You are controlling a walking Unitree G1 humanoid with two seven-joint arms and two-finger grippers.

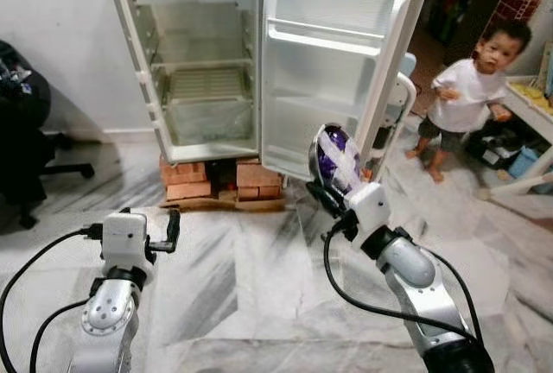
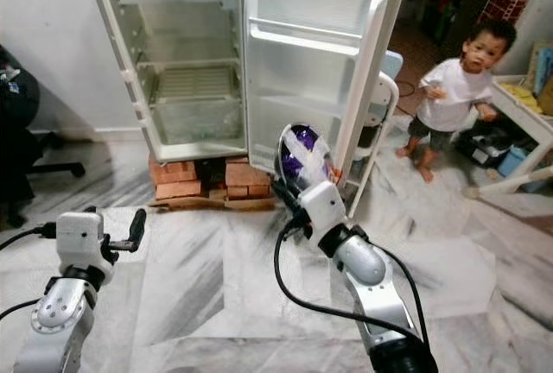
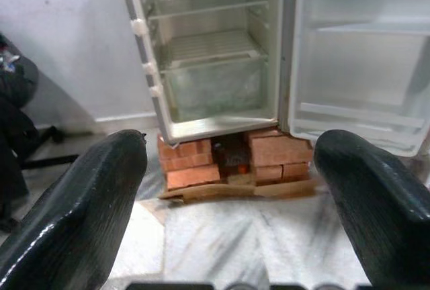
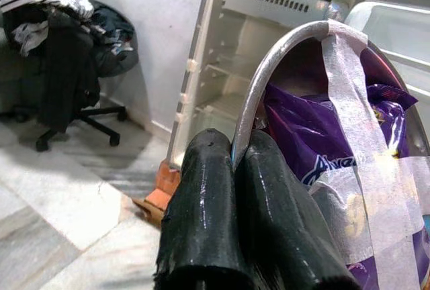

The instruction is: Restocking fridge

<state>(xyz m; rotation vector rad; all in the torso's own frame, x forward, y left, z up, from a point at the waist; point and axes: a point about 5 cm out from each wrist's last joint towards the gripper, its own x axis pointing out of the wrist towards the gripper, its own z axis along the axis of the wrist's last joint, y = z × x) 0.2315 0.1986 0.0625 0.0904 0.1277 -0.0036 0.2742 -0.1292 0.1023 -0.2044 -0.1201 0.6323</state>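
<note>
Right gripper (image 1: pixel 327 190) is clenched on the rim of a metal bowl (image 4: pixel 282 62), held up at about 12 o'clock from the fingers, in front of the open fridge (image 1: pixel 203 62) door. Bowl holds a purple packet (image 4: pixel 316 142) strapped in w/ white tape (image 4: pixel 349 102); white lettering on the packet, maybe "Ave…", not legible. Right arm reaches fwd, wrist tilted up. Left gripper (image 1: pixel 171 230) hangs low at 8 o'clock, fingers (image 3: pixel 80 216) spread, holding nothing. Child (image 1: pixel 467 88) stands at 2 o'clock.

The pale marble floor (image 1: pixel 259 269) bore stacked red bricks (image 1: pixel 220 179) on flattened cardboard (image 1: pixel 229 205); the open fridge (image 1: pixel 203 62) stood on the bricks.
</note>
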